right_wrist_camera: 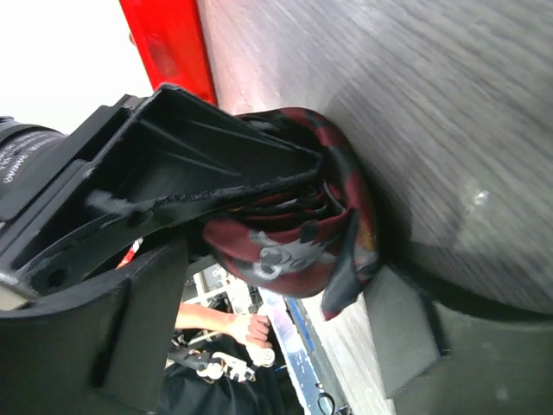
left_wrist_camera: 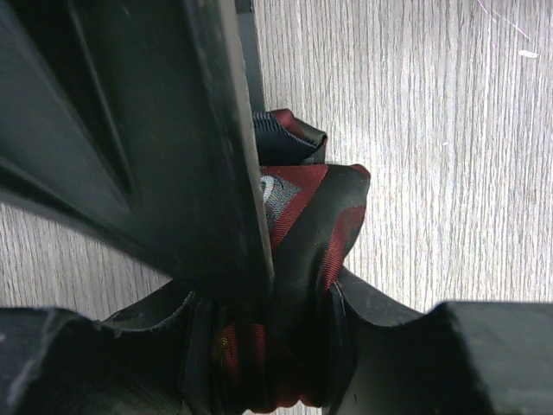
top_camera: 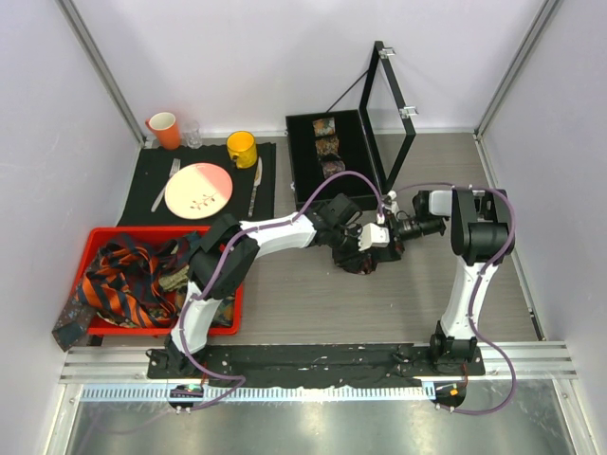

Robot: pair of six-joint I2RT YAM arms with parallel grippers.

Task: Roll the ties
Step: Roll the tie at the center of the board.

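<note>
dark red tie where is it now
Top view, mid-table: the dark red tie is held between left fingers and right fingers, near the black box.

We find a tie coil [top_camera: 361, 263] at the centre, between the left gripper [top_camera: 353, 248] and right gripper [top_camera: 379, 243]. Left of it, loose ties [top_camera: 123, 284] lie in a bin [top_camera: 123, 231]. Behind the bin a plate [top_camera: 198, 190] sits on a mat [top_camera: 144, 169], with rolled ties [top_camera: 327, 145] in a box [top_camera: 302, 163] to the mat's right.

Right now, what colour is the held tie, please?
The tie is dark red and black; right wrist view.
</note>
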